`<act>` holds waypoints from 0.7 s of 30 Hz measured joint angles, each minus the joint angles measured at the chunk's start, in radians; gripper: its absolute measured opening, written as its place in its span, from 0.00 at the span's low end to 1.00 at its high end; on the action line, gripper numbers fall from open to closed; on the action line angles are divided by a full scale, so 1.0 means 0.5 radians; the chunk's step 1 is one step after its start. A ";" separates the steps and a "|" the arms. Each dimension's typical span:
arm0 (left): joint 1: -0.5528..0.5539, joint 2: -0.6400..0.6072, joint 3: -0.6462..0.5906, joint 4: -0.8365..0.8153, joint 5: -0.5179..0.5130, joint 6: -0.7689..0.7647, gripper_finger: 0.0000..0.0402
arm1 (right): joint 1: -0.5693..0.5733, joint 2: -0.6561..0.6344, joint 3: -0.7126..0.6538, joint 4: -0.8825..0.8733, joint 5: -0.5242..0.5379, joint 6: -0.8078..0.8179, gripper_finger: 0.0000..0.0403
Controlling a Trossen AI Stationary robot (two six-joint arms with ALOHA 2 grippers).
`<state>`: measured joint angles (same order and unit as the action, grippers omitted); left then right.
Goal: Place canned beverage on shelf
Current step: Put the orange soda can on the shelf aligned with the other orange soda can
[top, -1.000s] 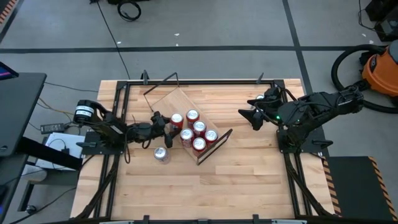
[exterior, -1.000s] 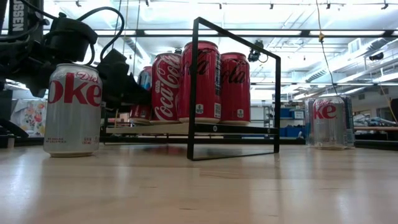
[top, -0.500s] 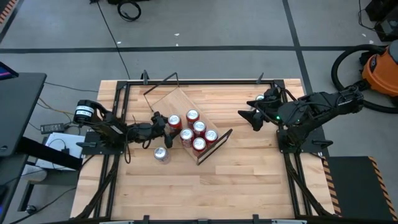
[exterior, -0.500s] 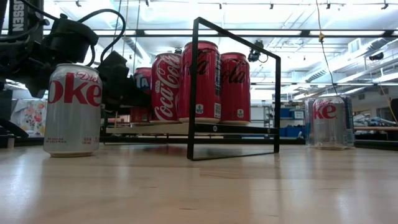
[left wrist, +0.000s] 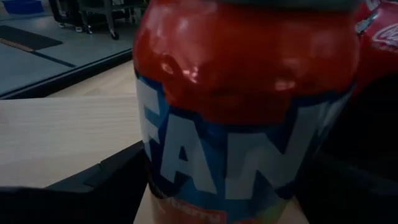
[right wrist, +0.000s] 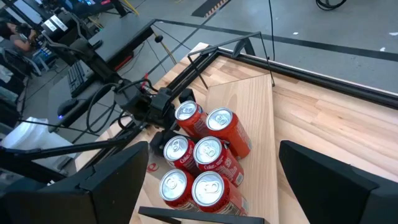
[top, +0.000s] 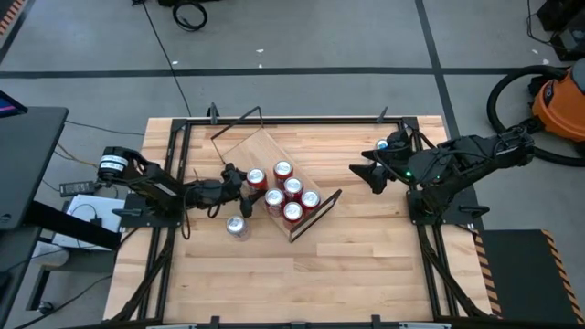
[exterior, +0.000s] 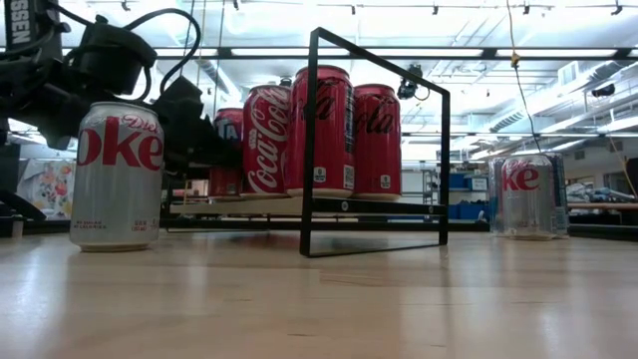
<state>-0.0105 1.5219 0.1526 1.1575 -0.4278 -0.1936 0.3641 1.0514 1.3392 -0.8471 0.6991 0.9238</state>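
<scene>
My left gripper (top: pixel 245 182) sits left of centre in the overhead picture, its fingers around a red-and-blue Fanta can (left wrist: pixel 249 112) at the near edge of the shelf (top: pixel 245 146) — whether they are pressing it or have slackened, I cannot tell. The can stands upright on the plank beside five red cola cans (top: pixel 291 190) clustered at the shelf's lower-right end. To finish well, I judge I should open slowly and draw straight back along my own line, keeping clear of the neighbours and of the silver Diet Coke can (top: pixel 237 226) standing just below my wrist. My right gripper (top: pixel 370 174) waits right of centre, fingers spread wide, holding nothing.

The table (top: pixel 366 265) is pale butcher-block wood, level and bare toward the bottom of the frame. Around it lie grey concrete floor, trailing cables, and an orange vacuum (top: pixel 559 100) at the right edge — nothing in my way.
</scene>
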 joint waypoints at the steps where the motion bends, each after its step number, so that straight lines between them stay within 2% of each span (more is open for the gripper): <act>1: 0.000 -0.024 0.000 -0.023 0.005 -0.004 0.89 | 0.000 0.002 0.000 0.000 0.000 0.000 0.92; 16: 0.000 -0.446 0.000 -0.329 0.013 -0.005 0.89 | 0.000 0.016 0.000 0.001 -0.025 -0.012 0.92; 21: 0.000 -0.586 0.000 -0.334 0.013 -0.011 0.89 | 0.000 0.016 0.000 0.017 -0.025 -0.012 0.92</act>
<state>-0.0105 1.2288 0.1524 0.9905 -0.4213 -0.1989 0.3641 1.0595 1.3392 -0.8384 0.6865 0.9176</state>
